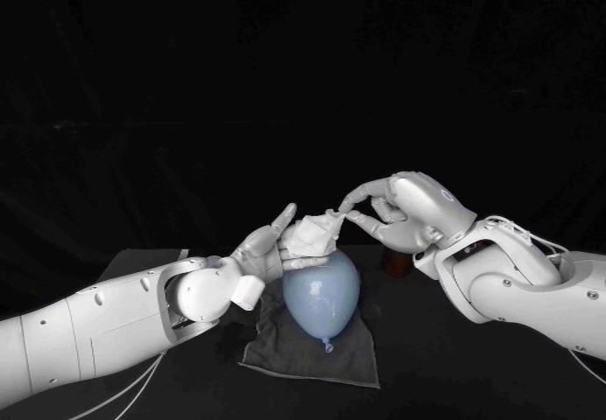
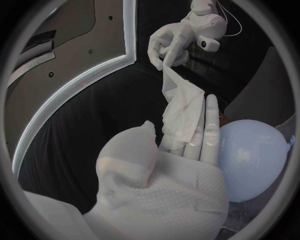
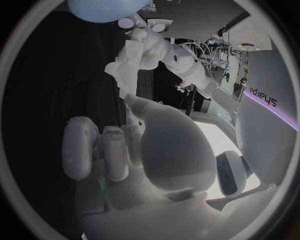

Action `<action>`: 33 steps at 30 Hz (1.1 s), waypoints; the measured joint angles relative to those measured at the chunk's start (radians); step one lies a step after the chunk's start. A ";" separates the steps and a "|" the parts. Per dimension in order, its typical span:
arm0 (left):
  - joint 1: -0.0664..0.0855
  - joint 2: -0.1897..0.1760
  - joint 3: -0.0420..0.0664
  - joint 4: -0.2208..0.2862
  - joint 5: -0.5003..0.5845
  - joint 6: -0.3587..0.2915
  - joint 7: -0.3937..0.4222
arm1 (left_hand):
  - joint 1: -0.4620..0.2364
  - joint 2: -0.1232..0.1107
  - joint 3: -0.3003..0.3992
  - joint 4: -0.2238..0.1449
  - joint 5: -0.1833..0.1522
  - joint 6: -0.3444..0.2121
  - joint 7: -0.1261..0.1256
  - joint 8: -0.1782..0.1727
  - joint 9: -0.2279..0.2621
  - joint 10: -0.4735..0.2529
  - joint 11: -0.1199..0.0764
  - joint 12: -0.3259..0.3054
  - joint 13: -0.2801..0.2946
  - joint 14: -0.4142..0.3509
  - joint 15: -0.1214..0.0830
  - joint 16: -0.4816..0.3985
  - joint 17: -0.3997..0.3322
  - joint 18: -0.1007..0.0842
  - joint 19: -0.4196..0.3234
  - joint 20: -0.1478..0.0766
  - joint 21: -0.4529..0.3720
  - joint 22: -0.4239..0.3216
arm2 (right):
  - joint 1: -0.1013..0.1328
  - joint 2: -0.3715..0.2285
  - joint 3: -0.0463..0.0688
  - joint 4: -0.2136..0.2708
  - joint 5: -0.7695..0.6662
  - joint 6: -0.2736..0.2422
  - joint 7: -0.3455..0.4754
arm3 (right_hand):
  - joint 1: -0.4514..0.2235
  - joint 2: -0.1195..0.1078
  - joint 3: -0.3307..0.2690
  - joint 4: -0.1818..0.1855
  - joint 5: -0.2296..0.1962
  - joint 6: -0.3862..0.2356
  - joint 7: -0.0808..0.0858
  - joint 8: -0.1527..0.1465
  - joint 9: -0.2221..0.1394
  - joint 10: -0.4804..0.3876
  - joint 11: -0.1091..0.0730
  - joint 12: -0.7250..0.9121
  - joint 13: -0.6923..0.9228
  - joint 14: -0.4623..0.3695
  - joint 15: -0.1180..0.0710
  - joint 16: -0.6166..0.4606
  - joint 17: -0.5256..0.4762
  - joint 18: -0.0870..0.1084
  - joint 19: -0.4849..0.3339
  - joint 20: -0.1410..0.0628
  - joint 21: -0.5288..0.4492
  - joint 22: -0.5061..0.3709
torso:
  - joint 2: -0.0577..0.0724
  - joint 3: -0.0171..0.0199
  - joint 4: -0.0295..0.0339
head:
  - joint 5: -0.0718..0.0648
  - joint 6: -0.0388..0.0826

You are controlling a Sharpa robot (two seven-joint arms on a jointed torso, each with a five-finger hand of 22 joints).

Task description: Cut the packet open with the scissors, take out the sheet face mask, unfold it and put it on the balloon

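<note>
A pale blue balloon lies on a grey cloth at the table's middle, knot toward me. Just above it hangs the crumpled white sheet mask. My left hand holds the mask's lower part against its fingers. My right hand pinches the mask's upper corner from the other side. In the left wrist view the sheet mask stretches from my left hand up to my right hand, with the balloon beside it. The right wrist view shows my right hand, the left hand and the balloon.
A small brown object stands on the black table behind my right hand, partly hidden. The grey cloth reaches toward the table's front edge.
</note>
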 measured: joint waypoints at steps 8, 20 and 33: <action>0.000 -0.006 0.000 0.007 -0.027 -0.004 -0.003 | 0.092 -0.007 0.033 -0.033 0.000 0.000 0.000 -0.020 -0.005 -0.022 0.004 0.000 0.000 -0.012 0.006 -0.018 0.000 0.000 -0.017 0.007 0.000 0.000 | -0.016 0.000 0.000 -0.008 -0.006 0.007 -0.009 | 0.000 0.000 0.000 0.000 0.000 0.001 0.001 0.000 0.000 0.000 0.000 -0.001 0.001 0.000 0.000 0.000 0.000 0.000 0.000 0.000 0.000 0.000 | 0.000 -0.0009 0.0001 | 0.003 -0.005; 0.000 -0.018 0.000 0.009 -0.046 0.001 -0.008 | -0.037 0.023 0.010 0.028 0.000 0.000 0.000 -0.054 -0.013 -0.058 0.023 0.000 0.000 -0.034 0.021 -0.046 0.000 0.000 -0.044 0.020 0.000 0.000 | -0.028 -0.006 -0.001 -0.033 -0.015 0.010 -0.026 | 0.000 0.000 0.000 0.000 0.004 0.002 0.001 -0.002 0.000 0.000 0.000 0.002 0.001 0.000 0.000 -0.001 -0.001 0.000 0.000 0.000 0.000 -0.001 | 0.000 -0.0008 0.0000 | 0.004 -0.012; 0.000 -0.027 -0.001 0.011 -0.051 0.006 -0.013 | 0.115 0.017 0.049 -0.065 0.000 -0.027 -0.007 -0.077 -0.018 -0.097 0.030 0.004 -0.001 -0.050 0.029 -0.069 -0.005 -0.001 -0.066 0.027 0.000 0.000 | -0.035 -0.011 -0.001 -0.035 -0.021 0.008 -0.034 | 0.000 0.000 0.000 0.000 0.004 0.002 0.003 0.002 0.000 0.000 0.000 0.002 0.000 0.000 0.000 0.000 0.000 0.000 0.002 -0.002 0.000 0.000 | 0.000 0.0003 -0.0006 | -0.002 -0.016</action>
